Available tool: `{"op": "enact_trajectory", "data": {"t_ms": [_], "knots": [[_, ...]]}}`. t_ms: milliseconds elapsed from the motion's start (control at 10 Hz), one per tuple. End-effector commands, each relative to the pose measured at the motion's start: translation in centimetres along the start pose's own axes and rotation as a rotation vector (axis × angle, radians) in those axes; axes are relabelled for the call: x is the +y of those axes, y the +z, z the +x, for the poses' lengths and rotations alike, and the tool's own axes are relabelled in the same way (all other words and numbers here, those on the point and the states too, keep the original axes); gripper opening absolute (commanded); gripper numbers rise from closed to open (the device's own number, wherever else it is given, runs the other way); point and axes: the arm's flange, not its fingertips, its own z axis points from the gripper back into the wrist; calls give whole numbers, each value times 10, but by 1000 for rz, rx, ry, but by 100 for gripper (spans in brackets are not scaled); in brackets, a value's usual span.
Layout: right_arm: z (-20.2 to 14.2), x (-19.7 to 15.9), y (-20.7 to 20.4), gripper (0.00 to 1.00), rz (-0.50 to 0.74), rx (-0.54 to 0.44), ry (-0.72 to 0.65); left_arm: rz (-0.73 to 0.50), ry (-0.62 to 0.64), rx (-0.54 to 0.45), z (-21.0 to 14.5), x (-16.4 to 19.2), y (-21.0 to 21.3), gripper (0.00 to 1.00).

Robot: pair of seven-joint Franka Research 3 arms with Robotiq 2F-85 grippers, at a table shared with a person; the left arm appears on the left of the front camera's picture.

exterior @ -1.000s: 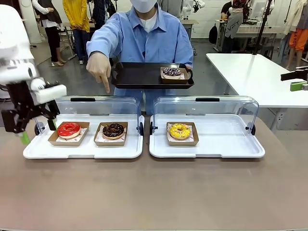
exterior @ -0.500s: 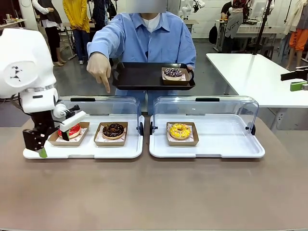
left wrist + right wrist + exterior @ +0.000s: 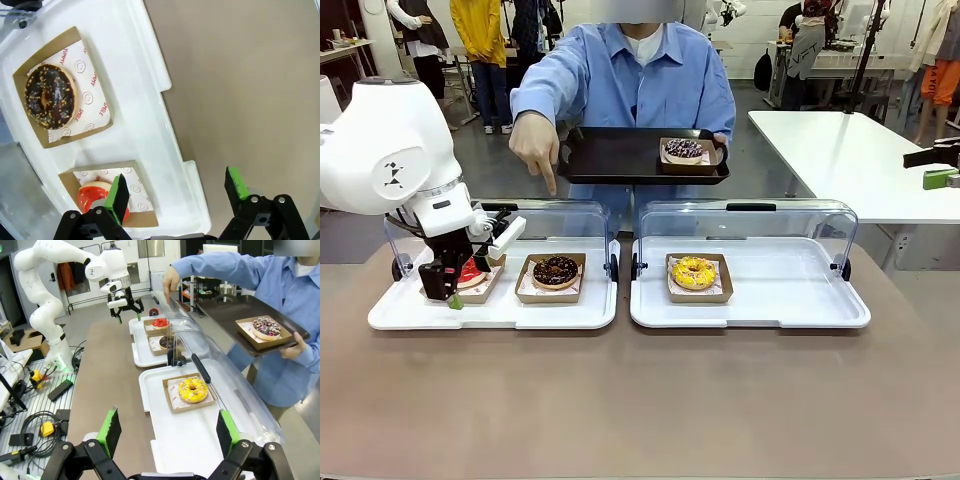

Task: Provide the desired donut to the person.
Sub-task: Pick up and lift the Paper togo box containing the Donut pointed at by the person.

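Brown table (image 3: 620, 400), left gripper (image 3: 177, 192) splayed, empty — half-hiding red donut (image 3: 89, 196), right gripper (image 3: 168, 429) splayed

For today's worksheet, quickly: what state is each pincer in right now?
Left pincer: open, holding nothing.
Right pincer: open, holding nothing.

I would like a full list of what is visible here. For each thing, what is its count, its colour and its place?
table: one, brown, under everything
left white tray: one, clear lid raised, table's left half
right white tray: one, clear lid raised, beside it
red donut: one, brown box, left white tray
chocolate donut: one, dark brown, boxed beside the red one
yellow donut: one, boxed, right white tray
sprinkled donut: one, dark icing, boxed on the black tray
black tray: one, held by the person
person's hand: one, pointing down, far side
left tool: open, over the left white tray's edge
right tool: open, near the right white tray
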Motion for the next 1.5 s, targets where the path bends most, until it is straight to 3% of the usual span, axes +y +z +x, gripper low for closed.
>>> {"op": "enact_trajectory", "data": {"t_ms": [0, 700, 1200, 1400], "knots": [[-1, 1, -1, 100, -7, 1, 1, -42, -36, 8, 4, -14, 4, 100], [-1, 1, -1, 100, -7, 1, 1, -42, -18, 4, 5, -10, 1, 100], [-1, 1, -1, 100, -7, 1, 1, 59, 65, 72, 43, 0, -17, 100], [-1, 1, -1, 100, -7, 1, 1, 68, 41, 86, 52, 7, -38, 100]]}}
